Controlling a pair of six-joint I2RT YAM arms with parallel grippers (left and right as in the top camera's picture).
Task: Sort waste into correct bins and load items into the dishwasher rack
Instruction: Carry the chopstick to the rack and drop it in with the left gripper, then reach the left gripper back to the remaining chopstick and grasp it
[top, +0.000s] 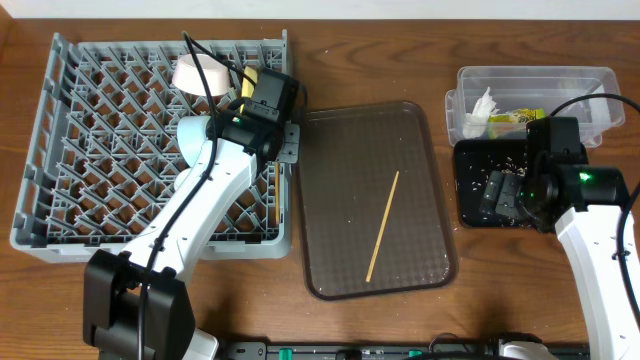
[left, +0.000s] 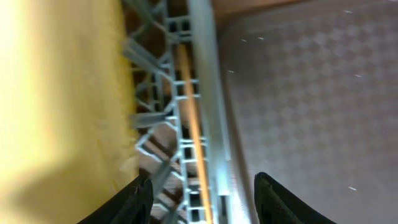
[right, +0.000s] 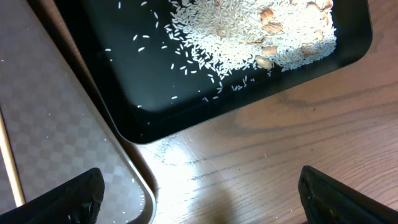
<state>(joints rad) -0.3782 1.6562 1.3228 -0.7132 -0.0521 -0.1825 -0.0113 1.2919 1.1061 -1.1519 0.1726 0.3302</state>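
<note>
The grey dishwasher rack holds a white bowl, a light-blue bowl and a yellow plate. My left gripper is open and empty over the rack's right rim. Between its fingers one chopstick lies inside the rim, beside the plate. Another chopstick lies on the brown tray. The clear tub holds the tissue and wrapper. My right gripper hangs open and empty near the black tray, which holds rice scraps.
The brown serving tray lies between the rack and the bins; its corner shows in the right wrist view and it fills the right of the left wrist view. A few rice grains lie on the wooden table.
</note>
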